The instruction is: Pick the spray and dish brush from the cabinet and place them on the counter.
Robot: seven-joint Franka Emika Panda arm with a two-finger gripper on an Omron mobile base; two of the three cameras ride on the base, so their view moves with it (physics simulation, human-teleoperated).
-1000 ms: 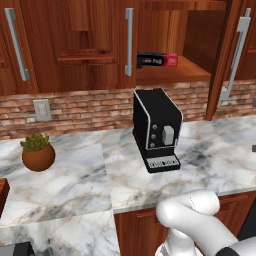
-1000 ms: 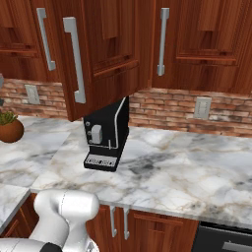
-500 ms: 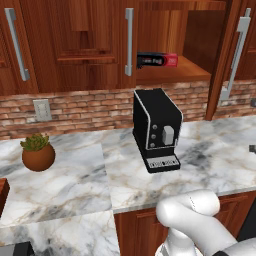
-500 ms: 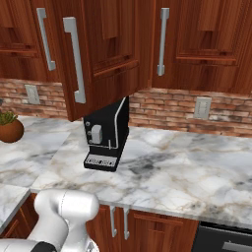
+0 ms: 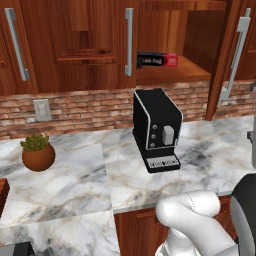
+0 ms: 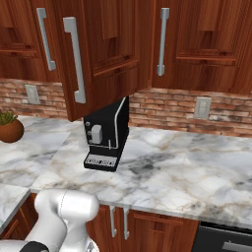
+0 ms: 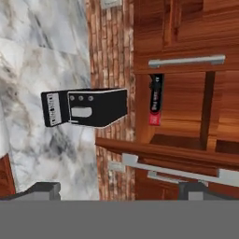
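Gripper [image 7: 120, 190] nearest, jaws spread wide, nothing between them; its fingertips [image 7: 44, 188] frame the hand view's lower edge; counter [image 5: 75, 175] beyond, marble; black coffee machine [image 5: 157, 129] stands on it, potted plant [image 5: 37, 153] well left; farther up, cabinet [image 5: 172, 75] door open, long black-and-red box [image 5: 157, 60] lying on its shelf; spray and dish brush: cannot tell where

you face red brick backsplash [image 5: 90, 102] with wall outlet [image 5: 42, 109]; potted plant [image 5: 37, 154], black coffee machine [image 5: 157, 128] in front.
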